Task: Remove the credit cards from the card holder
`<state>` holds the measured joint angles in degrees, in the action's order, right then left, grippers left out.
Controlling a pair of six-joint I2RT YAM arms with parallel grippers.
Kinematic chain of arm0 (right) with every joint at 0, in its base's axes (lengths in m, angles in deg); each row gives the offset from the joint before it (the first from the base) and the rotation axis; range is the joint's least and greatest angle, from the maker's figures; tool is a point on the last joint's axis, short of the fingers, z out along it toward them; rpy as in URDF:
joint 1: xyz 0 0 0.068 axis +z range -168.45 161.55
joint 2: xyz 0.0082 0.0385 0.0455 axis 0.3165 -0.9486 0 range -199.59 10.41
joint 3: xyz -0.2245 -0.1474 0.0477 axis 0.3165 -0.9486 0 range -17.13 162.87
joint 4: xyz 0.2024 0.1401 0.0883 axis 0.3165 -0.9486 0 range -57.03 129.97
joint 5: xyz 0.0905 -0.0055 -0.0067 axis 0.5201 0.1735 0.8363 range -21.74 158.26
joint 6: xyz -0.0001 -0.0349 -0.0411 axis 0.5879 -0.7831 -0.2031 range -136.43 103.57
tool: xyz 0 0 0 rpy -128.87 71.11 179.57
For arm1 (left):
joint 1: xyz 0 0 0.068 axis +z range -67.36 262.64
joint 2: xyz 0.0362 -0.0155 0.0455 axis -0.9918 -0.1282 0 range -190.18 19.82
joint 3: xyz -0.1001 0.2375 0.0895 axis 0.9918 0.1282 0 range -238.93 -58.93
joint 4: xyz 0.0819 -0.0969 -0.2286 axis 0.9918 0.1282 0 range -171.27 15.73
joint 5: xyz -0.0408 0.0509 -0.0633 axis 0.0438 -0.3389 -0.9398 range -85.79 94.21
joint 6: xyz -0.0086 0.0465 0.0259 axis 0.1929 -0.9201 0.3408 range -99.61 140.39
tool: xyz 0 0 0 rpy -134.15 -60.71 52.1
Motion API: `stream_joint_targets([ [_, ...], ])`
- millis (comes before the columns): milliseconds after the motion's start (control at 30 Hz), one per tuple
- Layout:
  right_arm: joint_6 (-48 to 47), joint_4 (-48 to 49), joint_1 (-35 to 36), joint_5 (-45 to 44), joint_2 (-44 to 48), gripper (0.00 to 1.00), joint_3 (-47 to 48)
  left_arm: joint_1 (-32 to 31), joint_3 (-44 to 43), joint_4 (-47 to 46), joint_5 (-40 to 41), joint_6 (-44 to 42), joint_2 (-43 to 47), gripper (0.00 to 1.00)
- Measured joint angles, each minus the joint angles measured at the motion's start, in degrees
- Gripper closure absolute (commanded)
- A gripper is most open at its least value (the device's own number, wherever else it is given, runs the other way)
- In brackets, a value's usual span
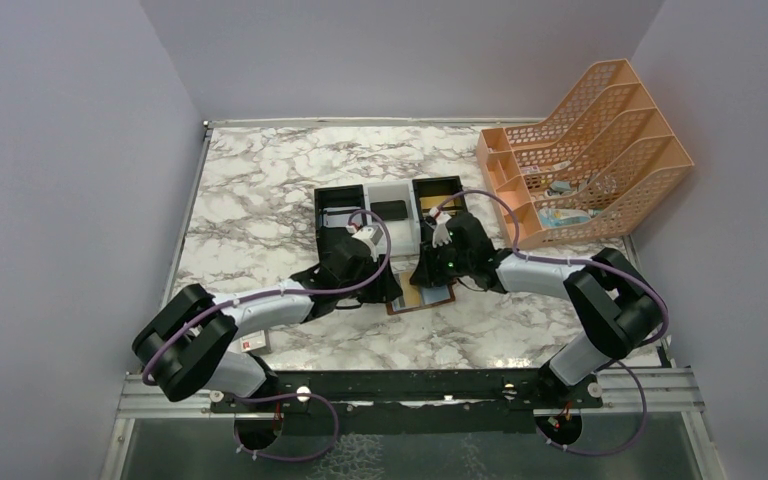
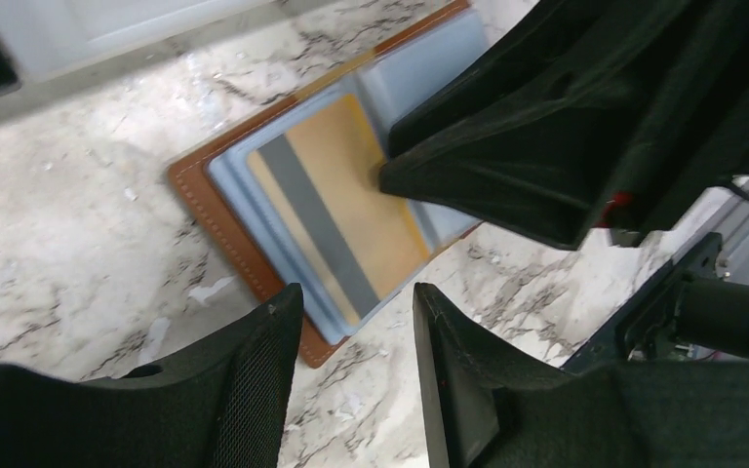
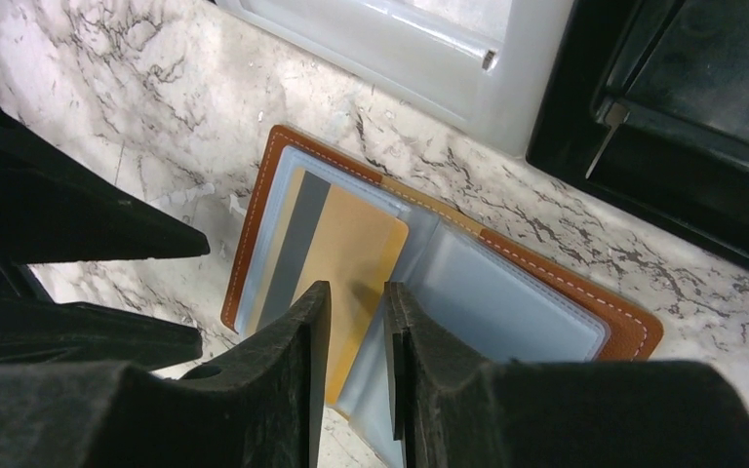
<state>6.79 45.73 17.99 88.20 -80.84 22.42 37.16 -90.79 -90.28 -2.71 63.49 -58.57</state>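
Observation:
The card holder (image 3: 566, 283) (image 1: 422, 299) lies open and flat on the marble, brown leather with blue-grey pockets; from above it is mostly hidden under both grippers. A gold credit card (image 3: 356, 249) with a grey stripe lies on its left half, partly out of its pocket. My right gripper (image 3: 356, 291) points down at that card's right edge, its jaws a narrow gap apart with the card showing between them. My left gripper (image 2: 356, 292) stands open over the holder's near corner (image 2: 307, 341), nothing between its fingers. In the left wrist view my right gripper is over the gold card (image 2: 351, 195).
A black-white-black tray (image 1: 390, 205) stands just behind the holder, its white wall (image 3: 536, 88) close to the holder's far edge. An orange file rack (image 1: 585, 150) fills the back right. The two grippers are nearly touching over the holder.

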Motion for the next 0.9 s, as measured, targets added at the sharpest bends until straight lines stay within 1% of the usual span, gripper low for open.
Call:
stream_joint_targets([
  [100, 1.0, 0.9, 0.0, -0.5, 0.0, 0.75, -1.8, -0.8, 0.0, -2.4, 0.1, 0.7, -0.5, 0.57],
  [233, 2.0, 2.1, 0.0, -0.3, -0.2, 0.77, -2.2, -1.3, -0.5, -3.8, 0.4, 1.0, -3.2, 0.60],
  [433, 2.5, 3.1, 0.0, 0.0, -0.8, 0.79, -2.2, -2.3, -0.6, -5.0, 2.1, 1.6, -6.3, 0.70],
  [667, 2.8, 3.4, -0.3, 0.5, -0.6, 0.80, -2.6, -2.3, -1.3, -4.4, 4.3, 1.8, -6.7, 0.73],
  [800, 3.4, 3.8, -0.7, 1.8, -0.5, 0.90, -3.1, -2.3, -2.3, -3.0, 5.5, 1.6, -6.9, 0.75],
  [900, 3.9, 4.2, -1.0, 2.8, -0.5, 0.93, -3.1, -2.3, -3.3, -1.7, 6.0, 1.0, -7.5, 0.78],
])
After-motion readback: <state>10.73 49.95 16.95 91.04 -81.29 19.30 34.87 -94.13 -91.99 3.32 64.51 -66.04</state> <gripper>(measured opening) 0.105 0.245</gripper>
